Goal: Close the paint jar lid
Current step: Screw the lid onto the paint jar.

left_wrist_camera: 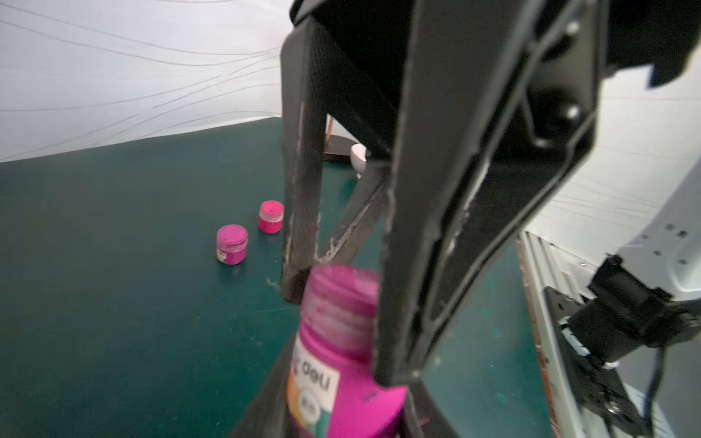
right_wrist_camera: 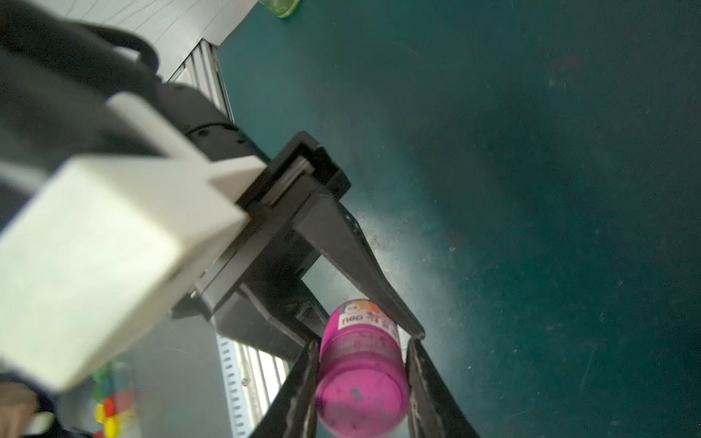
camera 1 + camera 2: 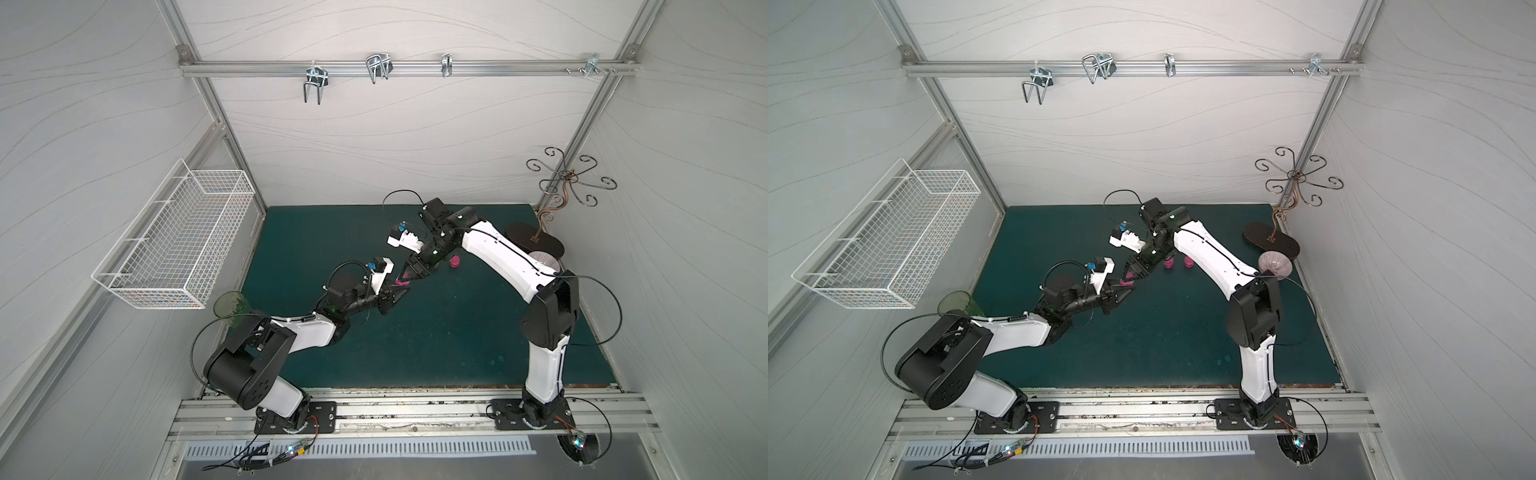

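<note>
paint jar (image 1: 343, 383), pink with a deli label, is held between both arms over the middle of the green mat (image 3: 436, 332), tilted. can't tell if its base touches the mat. left gripper (image 1: 349, 373) is clamped on the jar body at the label. its fingers (image 2: 364, 258) press both sides of the labelled end in the right wrist view. right gripper (image 2: 363, 345) is closed around the lid (image 2: 362, 394), one finger against each side of the pink cap. the lid sits on the jar neck; how tight it is can't be told. in both top views the jar shows only as a pink sliver (image 3: 402, 281) (image 3: 1126, 283) where the two gripper tips meet. two small pink jars (image 1: 231, 244) (image 1: 271, 217) stand upright on the mat, just beside each other, beyond the held jar and apart from it. in a top view they sit by the right forearm (image 3: 1169, 262). green cup (image 3: 230, 305) is at the left edge of the mat near the left arm's elbow. white wire basket (image 3: 178, 237) hangs on the left wall. a curly metal hook stand (image 3: 569, 178) is in the far right corner, well apart from the jar.
</note>
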Robot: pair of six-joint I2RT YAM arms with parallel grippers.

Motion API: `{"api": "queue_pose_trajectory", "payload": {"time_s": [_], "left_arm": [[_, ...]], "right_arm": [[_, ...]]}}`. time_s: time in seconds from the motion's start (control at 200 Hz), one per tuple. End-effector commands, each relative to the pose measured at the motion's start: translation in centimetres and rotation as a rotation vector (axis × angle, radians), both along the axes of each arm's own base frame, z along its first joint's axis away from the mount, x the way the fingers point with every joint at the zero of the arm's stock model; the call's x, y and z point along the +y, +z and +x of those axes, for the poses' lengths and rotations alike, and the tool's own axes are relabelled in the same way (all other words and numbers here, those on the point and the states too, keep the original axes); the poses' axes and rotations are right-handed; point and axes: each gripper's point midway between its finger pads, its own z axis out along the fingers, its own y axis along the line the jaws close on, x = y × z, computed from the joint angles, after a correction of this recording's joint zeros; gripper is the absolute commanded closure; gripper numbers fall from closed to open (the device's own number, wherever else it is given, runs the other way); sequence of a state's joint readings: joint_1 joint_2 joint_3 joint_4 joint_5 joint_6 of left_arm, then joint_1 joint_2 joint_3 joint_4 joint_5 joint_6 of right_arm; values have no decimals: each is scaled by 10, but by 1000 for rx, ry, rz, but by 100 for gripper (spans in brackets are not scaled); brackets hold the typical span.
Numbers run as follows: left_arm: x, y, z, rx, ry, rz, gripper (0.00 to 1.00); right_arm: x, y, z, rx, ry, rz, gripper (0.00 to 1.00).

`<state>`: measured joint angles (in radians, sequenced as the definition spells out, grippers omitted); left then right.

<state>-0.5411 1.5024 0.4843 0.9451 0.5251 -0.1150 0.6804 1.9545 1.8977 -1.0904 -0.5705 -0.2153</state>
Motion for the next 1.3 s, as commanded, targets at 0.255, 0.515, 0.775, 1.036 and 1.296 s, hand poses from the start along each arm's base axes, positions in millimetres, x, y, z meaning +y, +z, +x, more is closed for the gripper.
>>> {"api": "queue_pose_trajectory", "payload": {"time_s": [0.255,0.515,0.775,1.036,1.296], "left_arm": [[1,49,4,-233,95,-41,100],[-9,46,-21,-145,-103,-99,100],[-19,59,-46,-55,-311,-158,100],[-22,53,-49,-17,-353,-149,100],[-23,51,-47,-13,-347,-146,100]], "right_arm": [[10,39,-19,115,-155,13,33],[-36,57,-14,-59,-2,68,15],[-51,58,-43,-284,316,224,15],[-44,49,-52,-387,454,220,18],[-36,35,-51,-371,480,173,25]]}}
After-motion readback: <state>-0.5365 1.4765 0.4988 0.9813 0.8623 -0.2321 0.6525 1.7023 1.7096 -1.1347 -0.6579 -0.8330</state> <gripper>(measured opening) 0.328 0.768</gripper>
